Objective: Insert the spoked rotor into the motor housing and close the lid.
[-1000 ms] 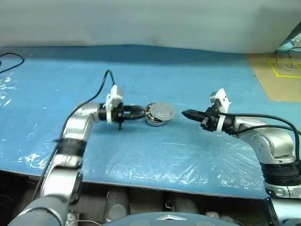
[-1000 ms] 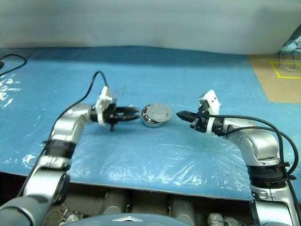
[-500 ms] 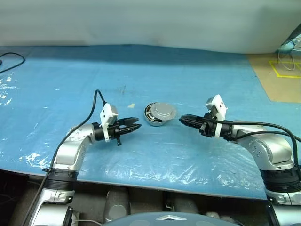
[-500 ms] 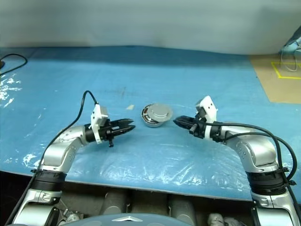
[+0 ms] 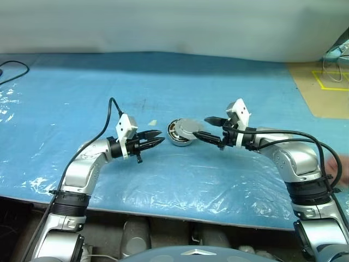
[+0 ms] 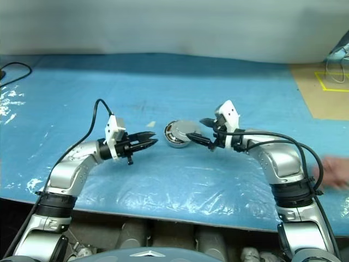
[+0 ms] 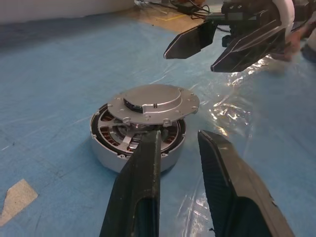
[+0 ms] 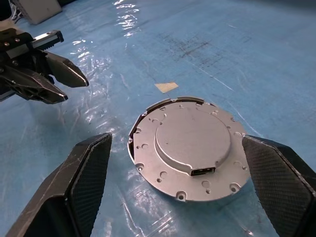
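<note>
One silver lid (image 7: 153, 104) askew atop copper-wound motor housing (image 7: 106, 148); right end effector (image 5: 208, 129) spread wide, left end effector (image 5: 155, 141) slightly parted, empty.

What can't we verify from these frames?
- Rotor seating: in the left wrist view the lid sits askew on the motor housing, covering most of the spoked rotor.
- Blurred human hand at the right edge in the right eye view: purpose unclear.
</note>
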Motion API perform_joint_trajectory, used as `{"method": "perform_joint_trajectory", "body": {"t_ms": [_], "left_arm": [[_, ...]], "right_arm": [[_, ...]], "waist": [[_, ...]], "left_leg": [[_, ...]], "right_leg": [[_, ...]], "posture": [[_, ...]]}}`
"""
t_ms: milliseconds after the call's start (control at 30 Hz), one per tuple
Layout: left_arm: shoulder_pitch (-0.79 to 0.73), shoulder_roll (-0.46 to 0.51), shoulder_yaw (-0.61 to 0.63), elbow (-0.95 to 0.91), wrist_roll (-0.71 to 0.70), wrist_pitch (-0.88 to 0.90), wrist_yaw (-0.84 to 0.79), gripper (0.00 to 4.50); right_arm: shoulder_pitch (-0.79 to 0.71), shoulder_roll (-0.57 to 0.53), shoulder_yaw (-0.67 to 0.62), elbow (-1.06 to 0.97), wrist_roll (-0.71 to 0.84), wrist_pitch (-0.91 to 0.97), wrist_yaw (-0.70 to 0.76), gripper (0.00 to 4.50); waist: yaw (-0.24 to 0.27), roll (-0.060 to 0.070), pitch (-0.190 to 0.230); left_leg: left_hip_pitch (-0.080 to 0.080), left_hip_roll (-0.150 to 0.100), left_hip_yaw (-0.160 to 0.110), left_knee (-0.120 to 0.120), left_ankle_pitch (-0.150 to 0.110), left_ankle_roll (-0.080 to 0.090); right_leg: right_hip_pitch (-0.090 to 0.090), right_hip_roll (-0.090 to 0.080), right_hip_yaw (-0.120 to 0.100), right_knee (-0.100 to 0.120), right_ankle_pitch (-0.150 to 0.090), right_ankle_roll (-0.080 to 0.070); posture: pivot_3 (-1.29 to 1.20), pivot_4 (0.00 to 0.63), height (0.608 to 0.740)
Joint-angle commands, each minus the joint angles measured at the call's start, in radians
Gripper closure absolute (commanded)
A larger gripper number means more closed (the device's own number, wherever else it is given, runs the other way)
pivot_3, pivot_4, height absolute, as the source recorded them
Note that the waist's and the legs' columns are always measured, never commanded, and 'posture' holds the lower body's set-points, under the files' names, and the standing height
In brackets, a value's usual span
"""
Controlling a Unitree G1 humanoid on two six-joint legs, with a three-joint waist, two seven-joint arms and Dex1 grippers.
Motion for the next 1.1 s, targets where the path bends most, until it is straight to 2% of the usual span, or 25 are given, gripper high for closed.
{"method": "perform_joint_trajectory", "body": {"t_ms": [33,633,1100], "left_arm": [[0.004,0.016,0.009,-0.031,-0.018,-0.01,0.009,3.28],[-0.017,0.027,-0.01,0.009,-0.012,-0.033,-0.007,3.28],[-0.05,0.018,-0.011,0.031,-0.022,-0.026,0.008,3.28]], "right_arm": [[0.009,-0.027,-0.039,-0.041,0.025,-0.005,0.033,0.06],[0.082,-0.045,-0.056,-0.068,0.017,-0.008,0.036,0.06],[0.059,-0.046,-0.053,-0.056,0.014,-0.011,0.044,0.06]], "waist": [[0.001,0.0,0.0],[0.002,0.0,0.0],[0.001,0.0,0.0]], "left_leg": [[0.0,0.0,0.0,0.0,0.0,0.0],[0.001,0.0,0.0,0.002,0.0,0.0],[0.001,0.0,0.0,0.002,0.0,0.0]], "right_leg": [[0.0,0.0,0.0,0.0,0.0,0.0],[0.001,0.0,0.0,0.002,0.0,0.0],[0.001,0.0,0.0,0.002,0.0,0.0]], "posture": [[0.0,0.15,0.74],[0.0,0.15,0.74],[0.0,0.15,0.74]]}}
